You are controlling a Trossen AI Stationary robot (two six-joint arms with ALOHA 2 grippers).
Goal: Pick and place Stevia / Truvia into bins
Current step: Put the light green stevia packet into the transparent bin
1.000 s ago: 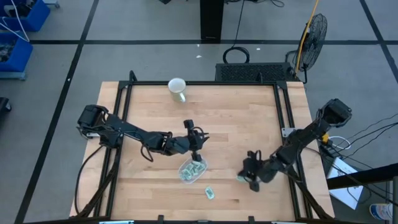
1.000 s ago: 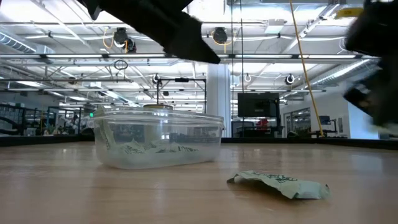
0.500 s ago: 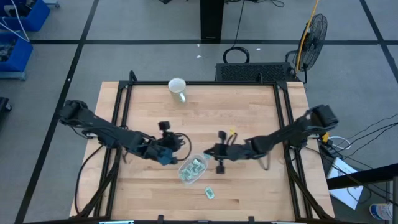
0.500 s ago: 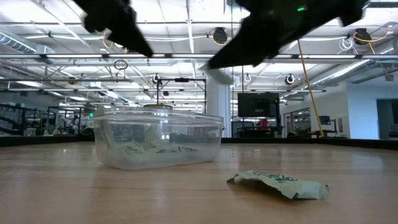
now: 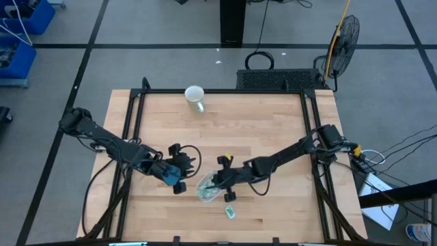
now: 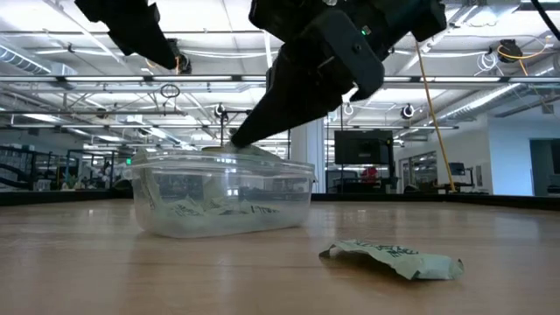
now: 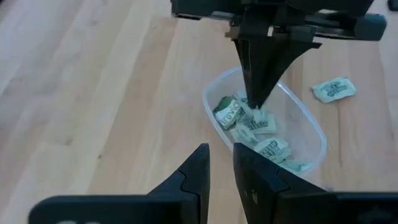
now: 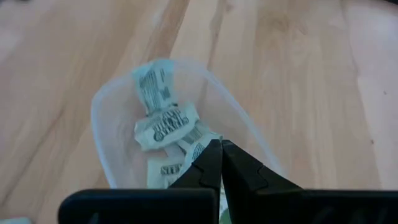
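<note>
The see-through bowl (image 5: pixel 212 188) stands near the table's front edge with several green-and-white Stevia sachets (image 8: pixel 165 127) lying in it. My right gripper (image 5: pixel 217 183) points slanting down into the bowl, shut, with a sachet (image 7: pixel 229 113) at its tips. One more sachet (image 5: pixel 231 212) lies flat on the wood just near-right of the bowl. My left gripper (image 5: pixel 180 182) hovers to the left of the bowl, slightly open with nothing between its fingers (image 7: pixel 199 171). My right gripper pinches a sachet by an edge (image 7: pixel 238 107) at its fingertips. It comes slanting down from the table's right. The sachet hangs tilted inside the bowl, over the others. In the right wrist view the shut fingers (image 8: pixel 211 163) hide the place of contact.
A white mug (image 5: pixel 195 98) stands at the far edge, well away. Black rails (image 5: pixel 130 137) run along the table's left and right sides. Bare wood lies between the bowl and the mug.
My right gripper has swung from the near right of the table toward the left, to above the bowl, rolling as it went. The sachet that lay beside it is gone from the wood. My left gripper has drawn back from over the bowl toward the table's left edge.
</note>
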